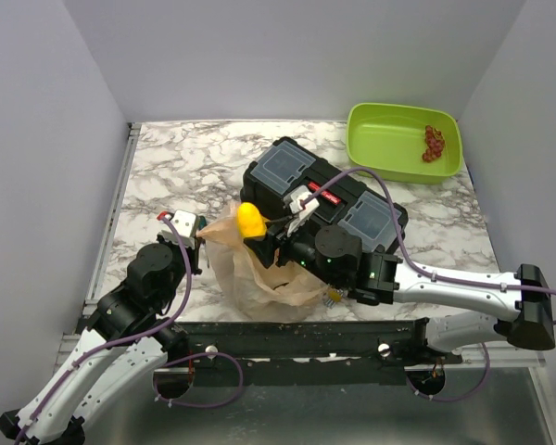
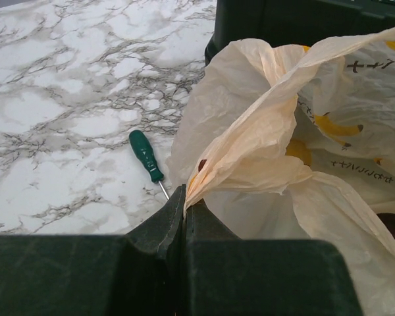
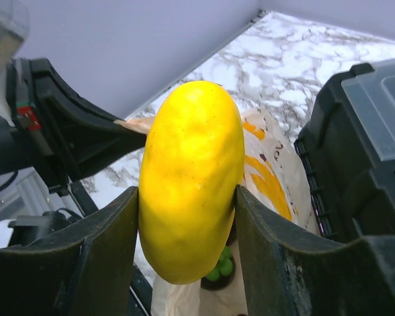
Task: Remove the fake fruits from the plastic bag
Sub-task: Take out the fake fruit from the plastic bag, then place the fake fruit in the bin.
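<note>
Clenching the right gripper [image 3: 187,197] on the yellow lemon-like fruit [image 3: 191,178], pressing one finger on each long side of it. Holding this fruit in the air over the upper edge of the plastic bag [image 1: 250,273], just beside the black toolbox [image 1: 296,171] and outside the bag. Pinching a fold of the bag's rim with the left gripper [image 2: 185,204], squeezing both fingers fully together on the thin film and holding that rim raised above the marble table [image 1: 185,167]. Seeing something small and green low in the bag's mouth from the right wrist, but not being able to tell what. Seeing also a green-handled screwdriver [image 2: 147,155] lying on the table just beside the bag. At the back right, finding a green tray [image 1: 389,139] with red grapes [image 1: 434,143] inside.
</note>
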`<state>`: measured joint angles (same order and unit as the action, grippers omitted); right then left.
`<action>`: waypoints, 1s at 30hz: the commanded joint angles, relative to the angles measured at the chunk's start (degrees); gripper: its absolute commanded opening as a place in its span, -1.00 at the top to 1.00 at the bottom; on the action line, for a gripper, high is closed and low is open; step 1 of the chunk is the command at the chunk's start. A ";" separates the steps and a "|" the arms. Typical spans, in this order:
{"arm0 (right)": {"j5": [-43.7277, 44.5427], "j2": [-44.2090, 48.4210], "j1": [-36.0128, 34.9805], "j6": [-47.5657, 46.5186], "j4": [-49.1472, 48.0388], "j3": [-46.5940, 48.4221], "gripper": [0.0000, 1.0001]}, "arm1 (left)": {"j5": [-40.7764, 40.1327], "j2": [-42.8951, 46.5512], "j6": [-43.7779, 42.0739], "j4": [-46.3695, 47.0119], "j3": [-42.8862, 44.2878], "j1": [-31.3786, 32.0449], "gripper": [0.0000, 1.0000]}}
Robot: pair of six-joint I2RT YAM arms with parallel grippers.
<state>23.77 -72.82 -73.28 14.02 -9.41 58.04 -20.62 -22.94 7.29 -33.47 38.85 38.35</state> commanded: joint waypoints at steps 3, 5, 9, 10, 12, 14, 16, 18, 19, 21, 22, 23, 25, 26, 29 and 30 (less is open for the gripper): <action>-3.47 -0.79 0.43 0.43 -6.80 1.50 0.99 | 1.28 0.43 -0.52 0.73 -0.53 -0.42 1.00; -8.39 -1.97 0.58 2.79 -11.78 -0.11 0.99 | 1.42 0.35 -0.56 0.73 -0.53 -0.45 1.00; -13.67 -5.37 0.59 5.48 -19.87 -0.35 0.99 | 1.81 0.35 -0.53 0.78 -0.53 -0.51 1.00; -13.41 -6.34 0.60 5.87 -21.30 0.28 0.99 | 1.81 0.51 -0.50 0.78 -0.52 -0.52 1.00; -12.53 -7.97 0.61 6.41 -24.42 1.14 0.99 | 1.81 0.69 -0.60 0.78 -0.58 -0.63 1.00; -11.33 -9.26 0.75 5.88 -28.31 1.37 0.98 | 1.89 0.95 -0.66 0.78 -0.62 -0.64 1.00; -9.99 -10.66 0.73 4.23 -32.67 1.38 0.99 | 2.05 1.24 -0.81 0.86 -0.71 -0.63 1.00; -8.44 -12.03 1.10 3.01 -36.36 1.50 0.99 | 2.57 1.49 -1.04 0.87 -0.71 -0.63 1.00; -7.94 -12.74 1.52 3.07 -37.26 2.08 0.99 | 2.96 1.54 -1.23 0.91 -0.71 -0.63 1.00; -6.32 -13.55 2.23 3.27 -35.88 4.27 0.99 | 3.83 1.53 -1.49 0.82 -0.62 -0.58 1.00; -5.47 -13.66 2.61 3.22 -34.12 5.43 0.99 | 4.16 1.43 -1.57 0.78 -0.52 -0.63 1.00; -4.72 -13.55 2.85 2.79 -33.05 6.45 0.99 | 4.32 1.46 -1.63 0.70 -0.45 -0.65 1.00; -3.14 -12.65 3.41 1.22 -30.93 7.36 0.99 | 4.33 1.40 -1.54 0.55 -0.36 -0.71 1.00; -1.84 -11.97 3.64 0.22 -29.65 7.52 0.99 | 4.36 1.38 -1.65 0.52 -0.35 -0.65 1.00; 1.54 -9.41 5.47 -2.19 -24.74 7.78 0.99 | 4.95 1.50 -1.73 0.70 -0.43 -0.69 1.00; 2.62 -8.55 6.30 -2.78 -22.69 8.06 0.99 | 5.13 1.60 -1.70 0.77 -0.40 -0.68 1.00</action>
<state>19.57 -84.95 -69.08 15.25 -37.98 64.07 -17.72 -21.91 6.37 -33.47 38.76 37.98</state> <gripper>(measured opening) 0.559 0.005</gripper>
